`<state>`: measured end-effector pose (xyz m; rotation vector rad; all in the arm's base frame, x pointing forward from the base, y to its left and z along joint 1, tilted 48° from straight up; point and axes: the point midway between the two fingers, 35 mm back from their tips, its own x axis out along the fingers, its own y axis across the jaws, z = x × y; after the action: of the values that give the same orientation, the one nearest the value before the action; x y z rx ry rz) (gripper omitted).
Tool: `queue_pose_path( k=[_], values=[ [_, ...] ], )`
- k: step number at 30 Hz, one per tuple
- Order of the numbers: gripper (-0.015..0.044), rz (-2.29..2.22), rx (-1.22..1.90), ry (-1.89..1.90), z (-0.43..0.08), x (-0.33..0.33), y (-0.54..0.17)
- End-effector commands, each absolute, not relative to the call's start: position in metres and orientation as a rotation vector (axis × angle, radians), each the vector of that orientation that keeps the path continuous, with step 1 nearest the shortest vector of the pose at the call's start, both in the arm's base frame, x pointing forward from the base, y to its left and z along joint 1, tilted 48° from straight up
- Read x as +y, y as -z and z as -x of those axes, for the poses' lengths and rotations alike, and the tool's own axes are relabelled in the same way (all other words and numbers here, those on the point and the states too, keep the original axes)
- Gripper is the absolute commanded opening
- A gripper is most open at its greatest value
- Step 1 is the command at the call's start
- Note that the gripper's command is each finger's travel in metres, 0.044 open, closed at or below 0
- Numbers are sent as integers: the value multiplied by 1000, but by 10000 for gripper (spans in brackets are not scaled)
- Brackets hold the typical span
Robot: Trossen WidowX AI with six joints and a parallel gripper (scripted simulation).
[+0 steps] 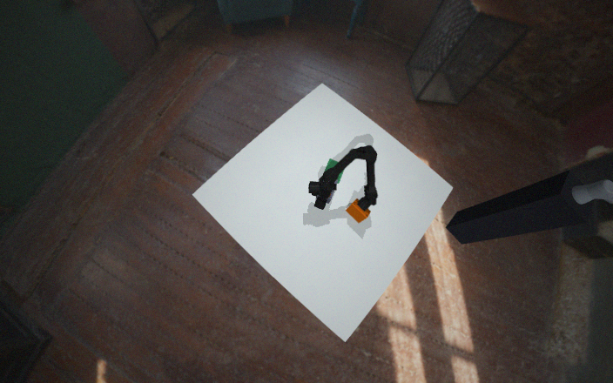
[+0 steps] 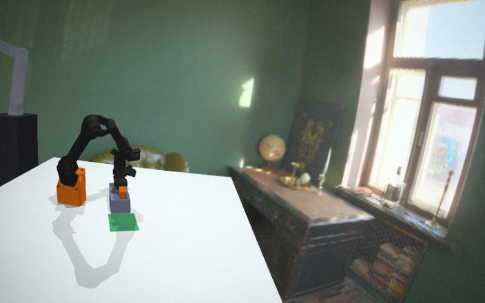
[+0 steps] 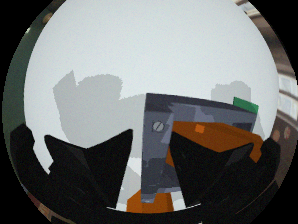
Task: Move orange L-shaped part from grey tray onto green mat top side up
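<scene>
Exterior view: glare at the window (image 2: 423, 139) on the right; background soft. Wrist view: curved, black-cornered. Top view: floor (image 1: 203, 289) dim; grey shadows on the bright tabletop (image 1: 279, 180) (image 2: 200, 257) (image 3: 150, 45).

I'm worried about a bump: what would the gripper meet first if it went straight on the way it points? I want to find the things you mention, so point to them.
Probably the orange part (image 2: 122, 193) (image 3: 220, 136), under one finger; the gripper (image 1: 320, 202) (image 2: 121, 185) (image 3: 150, 135) may already touch it.
</scene>
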<state>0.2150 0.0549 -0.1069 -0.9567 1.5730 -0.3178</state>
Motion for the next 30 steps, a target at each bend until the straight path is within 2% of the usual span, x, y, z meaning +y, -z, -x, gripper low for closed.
queue_pose_path(
  k=[1,11,18,30],
  values=[
    [180,958,1573,318,-214,56,107],
    [180,968,1577,320,-209,75,99],
    [180,967,1579,317,-209,131,34],
    [180,969,1566,306,-210,132,34]
  ],
)
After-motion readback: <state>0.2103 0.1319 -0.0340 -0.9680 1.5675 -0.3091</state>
